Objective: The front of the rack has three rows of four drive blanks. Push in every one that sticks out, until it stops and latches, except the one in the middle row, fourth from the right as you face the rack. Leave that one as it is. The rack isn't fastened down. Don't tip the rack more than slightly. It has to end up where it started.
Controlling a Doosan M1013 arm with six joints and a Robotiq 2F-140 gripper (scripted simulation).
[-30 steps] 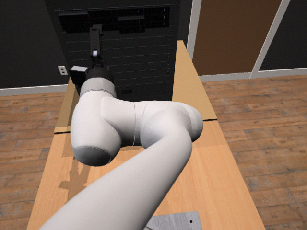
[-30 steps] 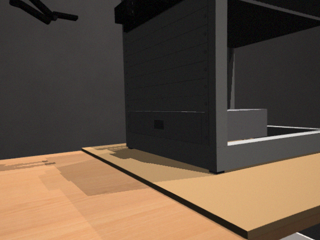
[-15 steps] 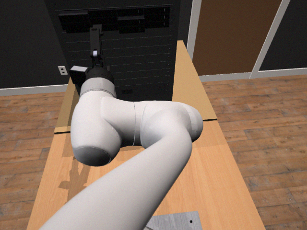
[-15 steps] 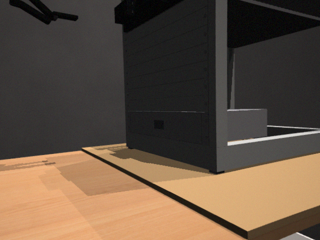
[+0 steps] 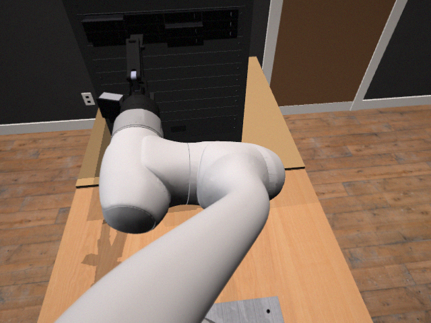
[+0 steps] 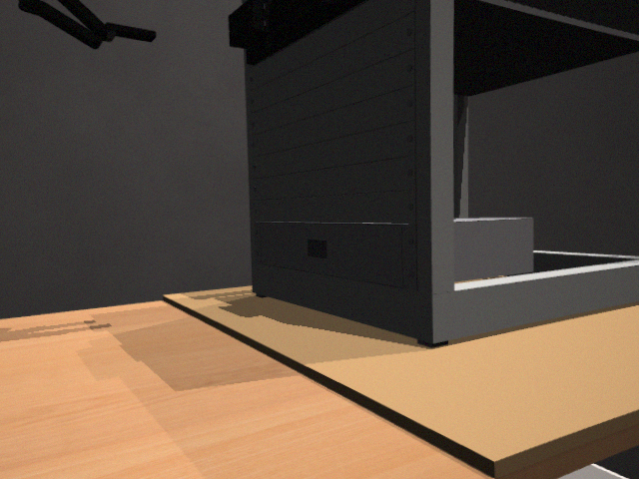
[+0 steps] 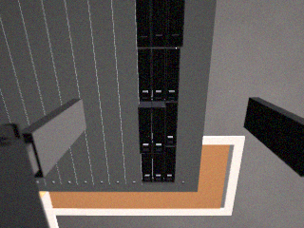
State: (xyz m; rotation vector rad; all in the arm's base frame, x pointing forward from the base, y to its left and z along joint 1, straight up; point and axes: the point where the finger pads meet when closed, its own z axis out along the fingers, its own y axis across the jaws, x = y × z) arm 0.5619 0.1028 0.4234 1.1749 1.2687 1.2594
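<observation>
The dark rack stands upright on a tan board. Its drive blanks form a band across the top of the front. In the top view the blanks at the far left and one right of the middle stick out. My gripper is open and empty. It is level with the band, left of its middle, and a clear gap separates it from the rack face. The wrist view is turned sideways, so the band runs top to bottom there.
The board lies on a wooden table. A light grey box sits inside the rack's open side. A grey base plate is at the table's near edge. My white arm hides the rack's lower left.
</observation>
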